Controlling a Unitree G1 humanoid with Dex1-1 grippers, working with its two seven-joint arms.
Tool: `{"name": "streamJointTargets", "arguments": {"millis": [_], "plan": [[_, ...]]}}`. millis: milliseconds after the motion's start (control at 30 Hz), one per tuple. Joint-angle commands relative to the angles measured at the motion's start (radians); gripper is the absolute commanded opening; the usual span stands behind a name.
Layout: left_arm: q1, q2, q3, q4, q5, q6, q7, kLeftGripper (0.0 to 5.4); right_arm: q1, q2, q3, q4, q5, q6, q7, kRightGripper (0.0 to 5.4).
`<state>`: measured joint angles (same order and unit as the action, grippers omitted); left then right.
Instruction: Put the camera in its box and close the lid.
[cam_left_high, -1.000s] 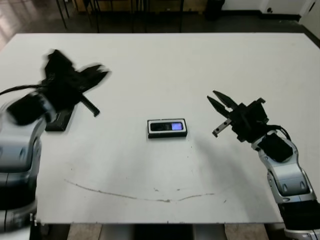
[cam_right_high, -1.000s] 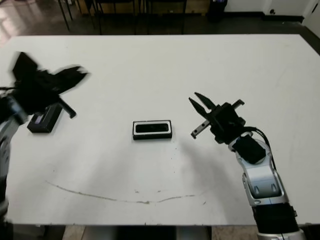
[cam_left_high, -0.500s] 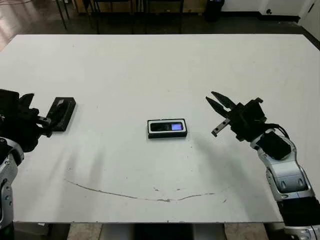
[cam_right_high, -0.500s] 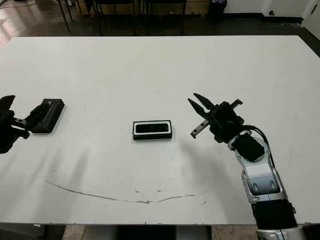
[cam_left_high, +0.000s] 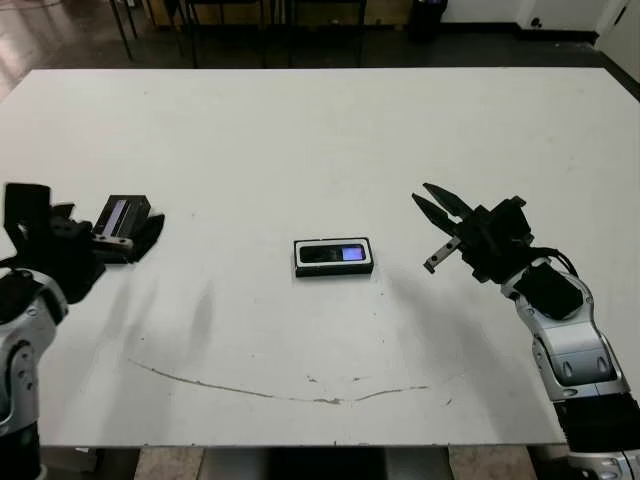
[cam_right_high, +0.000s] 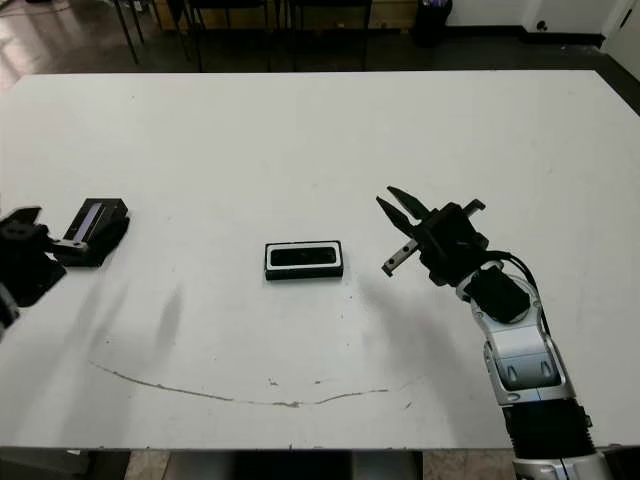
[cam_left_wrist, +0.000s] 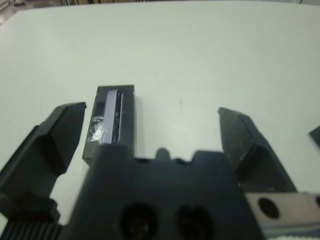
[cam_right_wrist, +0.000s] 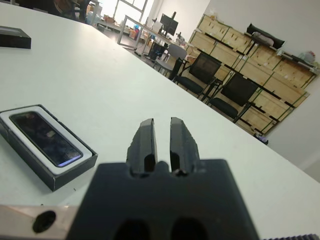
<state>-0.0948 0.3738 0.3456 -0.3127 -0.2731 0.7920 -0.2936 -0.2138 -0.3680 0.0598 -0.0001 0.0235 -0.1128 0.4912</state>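
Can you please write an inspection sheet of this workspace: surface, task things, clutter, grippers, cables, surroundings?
Surface: white table, with a thin dark scuff line near the front edge.
Camera: lying inside the box, screen lit at one end.
Box: open at mid-table, no lid on it.
Lid: lid far to the robot's left, grey panel up, beyond the open left gripper's fingers.
Clutter: nothing seen.
Left gripper: left gripper open short of the lid, not closed on it.
Right gripper: right gripper shut, empty, apart from the box.
Cables: nothing seen on the table.
Surroundings: chairs, wooden crates, dark floor.
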Motion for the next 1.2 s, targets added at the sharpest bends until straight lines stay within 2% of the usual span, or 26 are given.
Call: {"name": "streamJointTargets", "arguments": {"millis": [33, 533, 833, 933, 1067, 1200], "plan": [[-0.002, -0.009, -0.015, 0.068, 0.015, -0.028, 0.026, 5.38, 0.016, -0.016, -0.008, 0.016, 0.005, 0.002, 0.011, 0.00], [-0.009, 0.014, -0.039, 0.263, 0.084, -0.124, 0.097, 5.38, 0.011, -0.022, -0.019, 0.054, 0.017, -0.032, 0.033, 0.00], [-0.011, 0.033, -0.054, 0.326, 0.059, -0.145, 0.020, 5.38, 0.014, -0.033, -0.020, 0.063, 0.011, -0.055, 0.039, 0.00], [-0.018, 0.011, -0.043, 0.348, 0.038, -0.160, 0.010, 5.38, 0.020, -0.034, -0.021, 0.056, 0.018, -0.037, 0.038, 0.00], [-0.033, -0.013, -0.047, 0.383, 0.032, -0.176, 0.031, 5.38, 0.024, -0.039, -0.022, 0.060, 0.012, -0.047, 0.035, 0.00], [-0.039, -0.035, -0.051, 0.419, 0.038, -0.220, 0.048, 4.92, 0.030, -0.047, -0.023, 0.042, 0.011, -0.032, 0.036, 0.00]]}}
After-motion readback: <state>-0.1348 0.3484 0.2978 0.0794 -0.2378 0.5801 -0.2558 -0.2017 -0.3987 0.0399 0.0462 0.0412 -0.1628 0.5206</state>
